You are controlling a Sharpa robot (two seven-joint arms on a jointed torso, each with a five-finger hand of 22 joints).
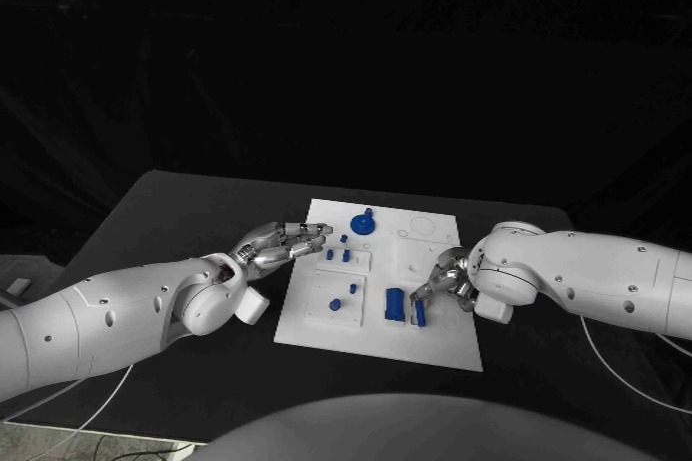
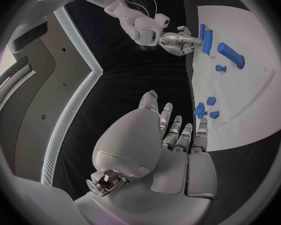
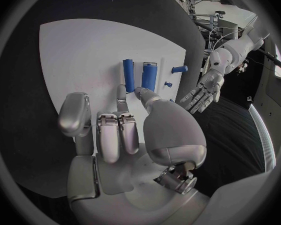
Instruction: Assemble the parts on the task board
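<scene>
Task board [image 1: 433, 341] holds blue parts [image 1: 394, 303] (hands [image 1: 284, 243] off).

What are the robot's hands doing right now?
Left hand: open, holding nothing, at the task board's edge.
Right hand: cannot tell; fingers near a blue part.

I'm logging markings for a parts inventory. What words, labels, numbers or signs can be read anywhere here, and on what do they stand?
None can be read.
The task board shows only raised outlines and circles, no lettering.
The blue parts carry no visible marks.
The left hand and right hand show no legible label.
</scene>
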